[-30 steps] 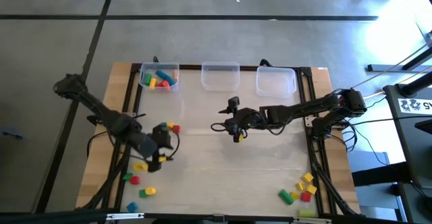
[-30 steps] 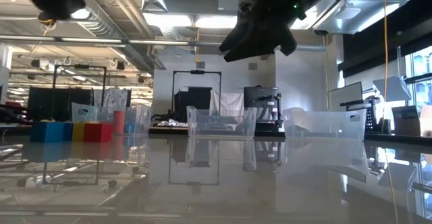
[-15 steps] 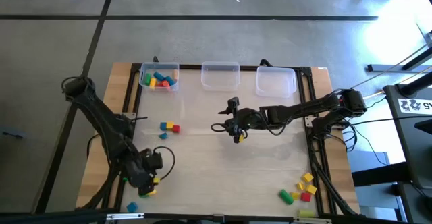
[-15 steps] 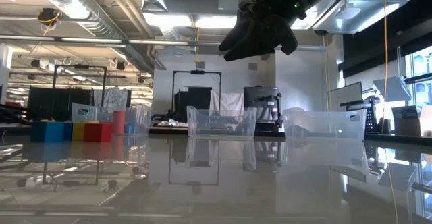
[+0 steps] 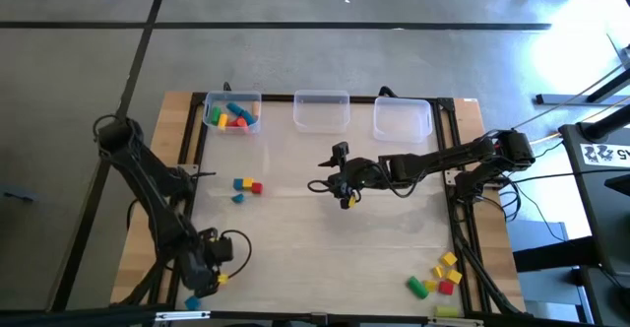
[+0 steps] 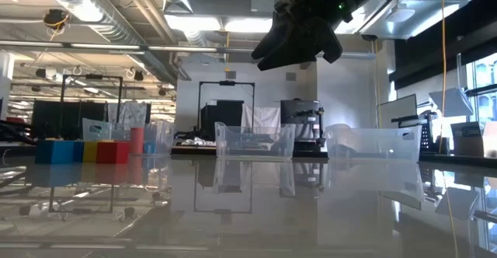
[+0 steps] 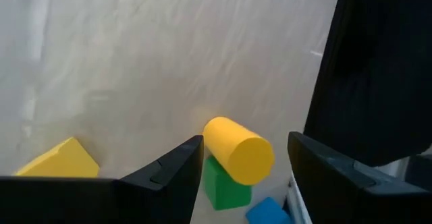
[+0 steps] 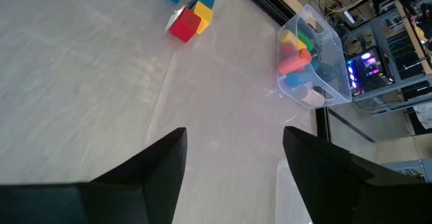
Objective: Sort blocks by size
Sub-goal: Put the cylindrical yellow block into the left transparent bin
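Note:
My left gripper (image 5: pixel 207 266) hovers open over the blocks at the table's near left. In the left wrist view its fingers stand on either side of a yellow cylinder (image 7: pixel 237 150) without touching it. A green block (image 7: pixel 225 189), a blue block (image 7: pixel 268 212) and a yellow block (image 7: pixel 61 160) lie beside the cylinder. My right gripper (image 5: pixel 345 186) hangs open above the table's middle with nothing between its fingers (image 8: pixel 155 163). A red, a yellow and a blue block (image 5: pixel 247 185) sit left of the centre. More blocks (image 5: pixel 438 276) lie at the near right.
Three clear bins stand along the far edge. The left bin (image 5: pixel 232 113) holds several coloured blocks. No blocks show in the middle bin (image 5: pixel 322 110) or the right bin (image 5: pixel 402 120). The low view shows a row of blocks (image 6: pixel 81 151) at its left.
My left gripper has swung toward the table's near left corner and come down over the blocks there, turning as it went. Its fingers have stayed open.

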